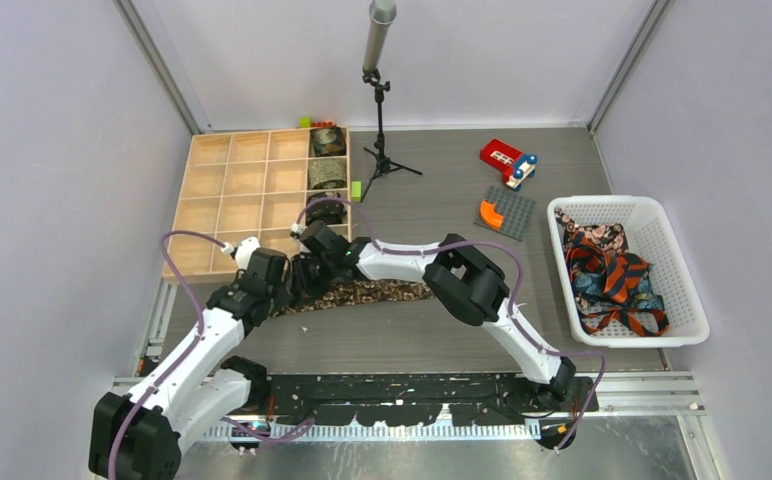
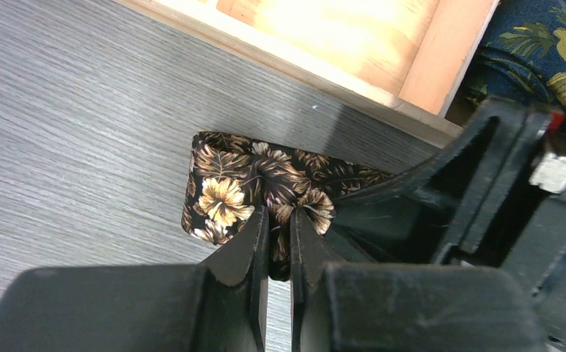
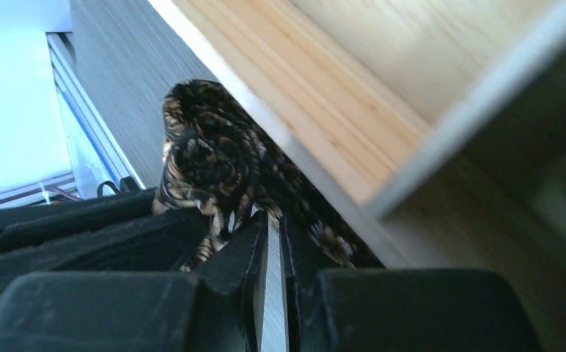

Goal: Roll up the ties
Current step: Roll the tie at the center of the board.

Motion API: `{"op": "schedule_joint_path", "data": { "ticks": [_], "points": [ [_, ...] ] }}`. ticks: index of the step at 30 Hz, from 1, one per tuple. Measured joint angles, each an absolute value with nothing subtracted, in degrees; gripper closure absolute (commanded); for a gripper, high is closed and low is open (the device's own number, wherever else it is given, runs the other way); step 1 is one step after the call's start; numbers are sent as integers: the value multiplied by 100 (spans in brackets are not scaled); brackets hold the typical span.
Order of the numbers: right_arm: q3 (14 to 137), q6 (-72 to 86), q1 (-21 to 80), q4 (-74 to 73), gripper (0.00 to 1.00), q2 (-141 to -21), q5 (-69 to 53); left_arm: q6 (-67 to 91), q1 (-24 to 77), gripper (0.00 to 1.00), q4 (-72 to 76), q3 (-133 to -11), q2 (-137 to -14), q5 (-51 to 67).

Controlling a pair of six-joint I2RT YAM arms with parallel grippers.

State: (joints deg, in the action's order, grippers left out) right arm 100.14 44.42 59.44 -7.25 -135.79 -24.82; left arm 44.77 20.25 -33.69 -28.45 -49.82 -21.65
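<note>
A dark floral brown-tan tie (image 1: pixel 372 293) lies flat on the table in front of the wooden organizer (image 1: pixel 232 180). Its left end is partly rolled into a coil (image 3: pixel 207 154) beside the organizer's front wall (image 3: pixel 324 81). My left gripper (image 1: pixel 290 282) is shut on a fold of this tie (image 2: pixel 225 187), with fabric pinched between the jaws (image 2: pixel 278 220). My right gripper (image 1: pixel 307 268) meets it from the right. Its jaws (image 3: pixel 273 220) are almost closed, tips at the coil's edge. The right gripper's black body (image 2: pixel 485 191) fills the left wrist view's right side.
Three rolled ties sit in the organizer's right column (image 1: pixel 328 174); a blue leafy one shows in the left wrist view (image 2: pixel 551 44). A white basket (image 1: pixel 662 215) at right holds loose ties (image 1: pixel 612 275). A microphone stand (image 1: pixel 380 120), red toy (image 1: pixel 507 160) and grey plate (image 1: pixel 505 212) stand behind.
</note>
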Motion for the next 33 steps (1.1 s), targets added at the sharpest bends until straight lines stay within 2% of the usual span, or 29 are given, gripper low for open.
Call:
{"op": "schedule_joint_path", "data": {
  "ticks": [9, 14, 20, 23, 33],
  "points": [
    [9594, 4182, 5745, -1483, 79, -12956, -2051, 4447, 2029, 99, -3179, -2825, -5142, -2082],
    [9223, 4095, 5653, -1656, 72, -12505, -1909, 4425, 2029, 85, -3020, -2794, -5205, -1920],
    [9076, 4108, 5627, -1697, 61, -12287, -1852, 4353, 2029, 63, -2934, -2773, -5137, -1695],
    [8995, 4187, 5629, -1693, 56, -12226, -1850, 4287, 2029, 56, -2936, -2773, -4987, -1586],
    [8945, 4543, 5717, -1610, 43, -12149, -1844, 4189, 2029, 49, -3076, -2788, -4414, -1472]
  ]
}}
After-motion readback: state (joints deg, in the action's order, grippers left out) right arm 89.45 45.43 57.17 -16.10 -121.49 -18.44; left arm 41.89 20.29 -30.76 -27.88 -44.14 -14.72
